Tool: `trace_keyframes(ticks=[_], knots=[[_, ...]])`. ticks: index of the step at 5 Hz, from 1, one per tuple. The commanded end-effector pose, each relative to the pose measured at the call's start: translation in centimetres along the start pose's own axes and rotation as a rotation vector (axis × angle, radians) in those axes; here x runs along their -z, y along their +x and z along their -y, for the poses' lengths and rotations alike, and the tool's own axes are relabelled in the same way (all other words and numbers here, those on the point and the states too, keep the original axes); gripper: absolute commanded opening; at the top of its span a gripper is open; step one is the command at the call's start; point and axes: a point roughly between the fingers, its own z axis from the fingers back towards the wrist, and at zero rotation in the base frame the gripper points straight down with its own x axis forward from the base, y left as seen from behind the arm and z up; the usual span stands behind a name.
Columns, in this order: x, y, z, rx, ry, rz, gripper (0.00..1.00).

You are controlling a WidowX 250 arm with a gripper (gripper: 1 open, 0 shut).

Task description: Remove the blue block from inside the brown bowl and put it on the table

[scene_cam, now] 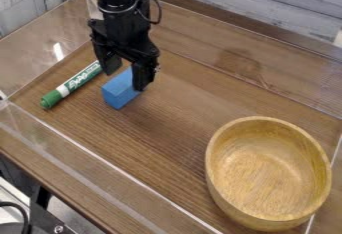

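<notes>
Careful, your tool (126, 66) stands wide open, gripping nothing, around the blue block (123, 90); a sideways drift could knock it into the marker (71, 86).

At upper left of the frame, the open jaws (127, 66) stand around the blue block (123, 89) on the wooden surface (181, 128), beside the green-and-white marker pen (71, 85). The light wooden bowl (269, 175) sits at lower right.

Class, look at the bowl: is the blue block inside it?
No, the blue block lies on the table, beside the green marker.
</notes>
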Motion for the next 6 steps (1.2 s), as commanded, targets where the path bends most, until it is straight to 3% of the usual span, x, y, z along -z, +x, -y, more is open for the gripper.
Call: trace_keyframes(ticks=[1,6], knots=[[-1.1,1.0,-0.6,-0.004,0.012,0.049,1.0],[1.7,0.7,-1.2,-0.04,-0.042,0.033,1.0]])
